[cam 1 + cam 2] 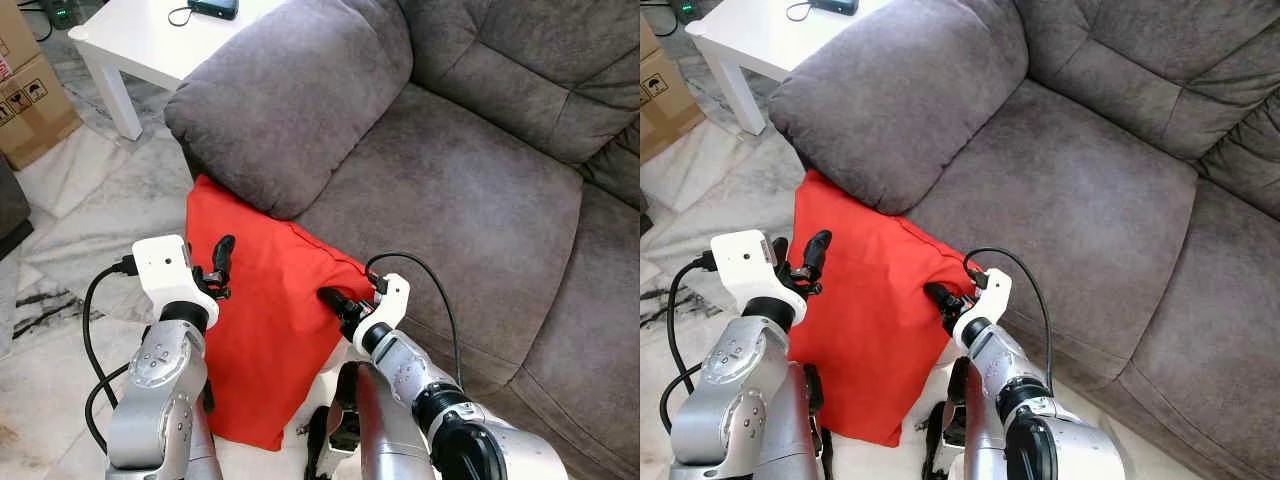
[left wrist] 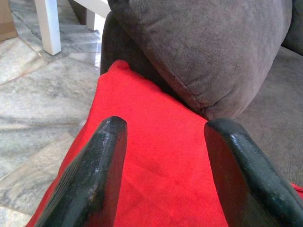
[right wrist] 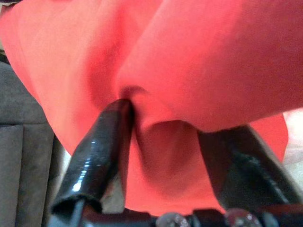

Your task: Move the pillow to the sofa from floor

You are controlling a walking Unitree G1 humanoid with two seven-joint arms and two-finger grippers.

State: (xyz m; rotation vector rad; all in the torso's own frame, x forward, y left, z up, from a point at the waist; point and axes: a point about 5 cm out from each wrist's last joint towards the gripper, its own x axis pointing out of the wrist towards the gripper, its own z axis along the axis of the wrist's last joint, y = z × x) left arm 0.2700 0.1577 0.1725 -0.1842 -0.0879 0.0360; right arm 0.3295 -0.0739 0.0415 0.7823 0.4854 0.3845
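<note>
Floor: pale marble tiles w/ grey veining. Red pillow stands on it on its lower edge, leaning back vs the sofa front, top corner tucked under the grey armrest. Sofa sits on the floor at right, seat bare. Far left: white side table w/ its leg on the floor, a small dark device + cable on top. Cardboard box on the floor at left edge, near the side table.
</note>
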